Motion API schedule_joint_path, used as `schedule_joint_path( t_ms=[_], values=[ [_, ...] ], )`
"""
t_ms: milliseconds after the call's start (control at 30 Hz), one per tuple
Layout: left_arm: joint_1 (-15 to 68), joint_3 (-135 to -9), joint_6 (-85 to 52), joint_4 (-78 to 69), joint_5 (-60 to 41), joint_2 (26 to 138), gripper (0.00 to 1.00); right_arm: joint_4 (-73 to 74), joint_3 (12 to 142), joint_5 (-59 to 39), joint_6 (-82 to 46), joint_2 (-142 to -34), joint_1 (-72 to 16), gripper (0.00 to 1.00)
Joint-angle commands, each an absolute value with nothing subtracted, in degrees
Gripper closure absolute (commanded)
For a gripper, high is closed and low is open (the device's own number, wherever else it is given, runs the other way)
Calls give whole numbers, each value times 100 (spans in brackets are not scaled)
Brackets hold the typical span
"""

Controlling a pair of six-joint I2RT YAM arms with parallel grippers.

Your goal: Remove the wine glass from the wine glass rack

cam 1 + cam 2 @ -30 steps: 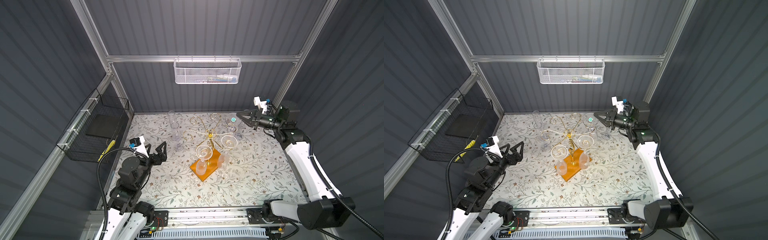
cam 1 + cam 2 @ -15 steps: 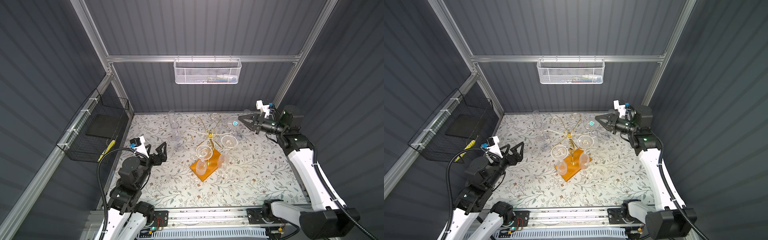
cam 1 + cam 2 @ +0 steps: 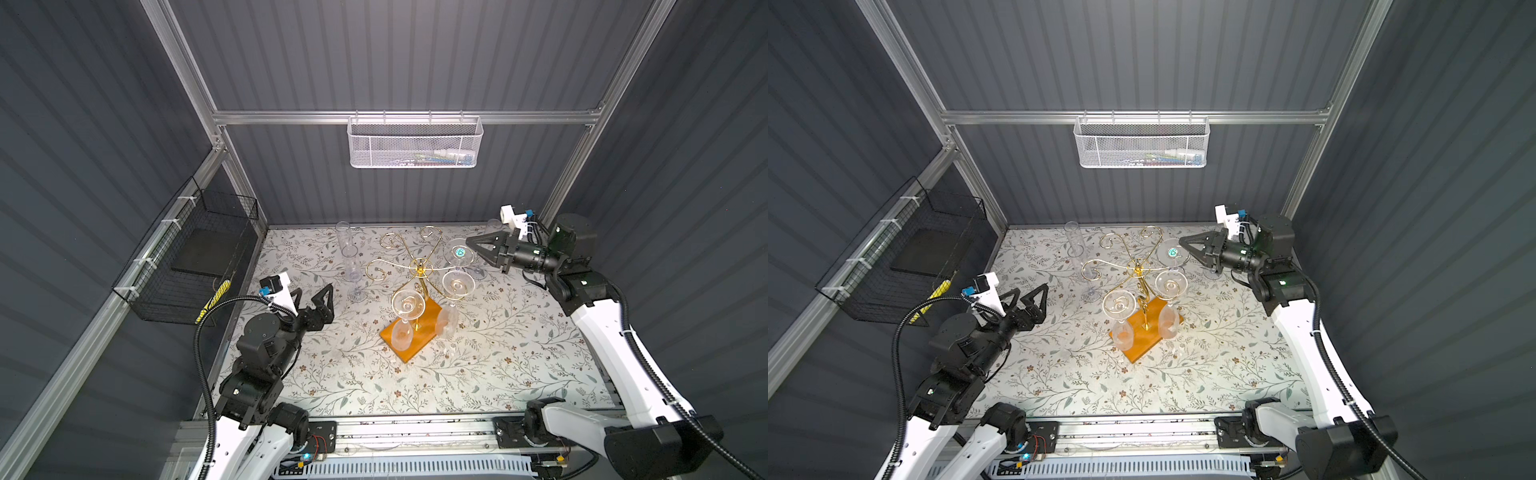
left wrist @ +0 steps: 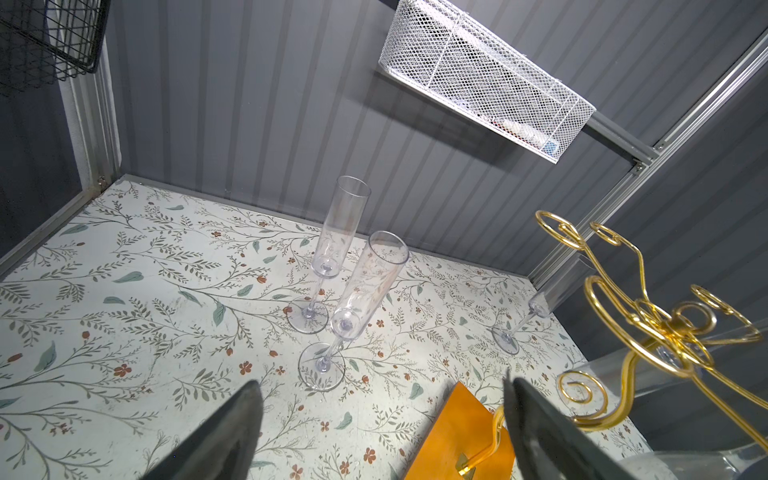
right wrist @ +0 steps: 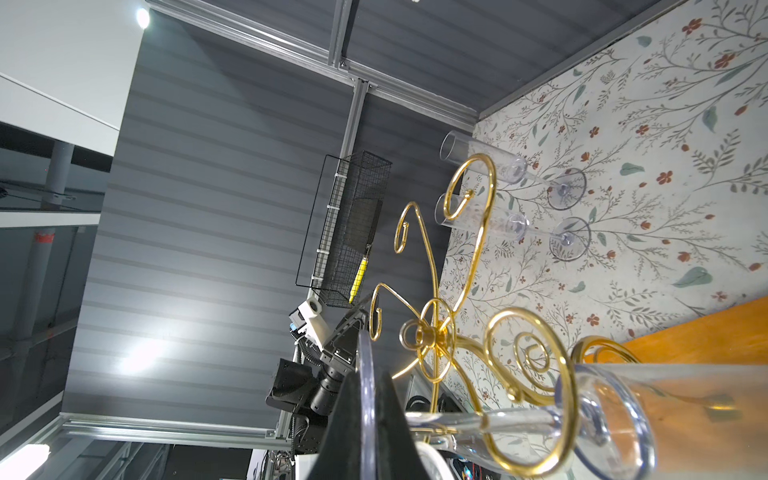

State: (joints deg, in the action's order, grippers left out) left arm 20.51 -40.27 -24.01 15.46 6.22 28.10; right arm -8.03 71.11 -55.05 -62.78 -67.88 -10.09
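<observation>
The wine glass rack (image 3: 420, 266) (image 3: 1138, 266) is gold scrolled wire on an orange wooden base (image 3: 415, 336), mid-table in both top views. A clear wine glass hangs upside down at its far right arm, its round foot (image 3: 459, 252) (image 3: 1172, 252) uppermost. My right gripper (image 3: 468, 242) (image 3: 1181, 242) (image 5: 368, 399) is shut on the rim of that foot. In the right wrist view the glass stem (image 5: 449, 422) runs through a gold scroll (image 5: 532, 415). My left gripper (image 3: 313, 293) (image 3: 1027, 294) (image 4: 382, 415) stands open and empty, left of the rack.
Two more glasses (image 3: 408, 305) (image 3: 458, 284) hang from the rack's near arms. Two flutes (image 3: 344, 241) (image 3: 353, 270) stand at the back left, another (image 3: 492, 226) behind my right gripper. A white mesh basket (image 3: 413, 141) hangs on the back wall, a black wire basket (image 3: 195, 257) on the left.
My right arm's wrist has drifted a little toward the front, and the held glass foot has shifted slightly toward the front. The left arm has not moved.
</observation>
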Motion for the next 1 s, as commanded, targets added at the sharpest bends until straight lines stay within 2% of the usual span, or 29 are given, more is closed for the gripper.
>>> schedule_joint_path(
  t_ms=[0, 467, 967],
  values=[
    [2012, -4175, -2268, 1589, 701, 2658, 7, -518, 7398, -5467, -6311, -6996, -1163, 100],
    [2007, -4409, -2326, 2006, 778, 2524, 7, -948, 8701, -5361, -5736, -7991, -1262, 100],
    [2007, -5318, -3066, 2562, 476, 2910, 7, -1036, 9351, -5353, -5290, -7980, -412, 100]
  ],
)
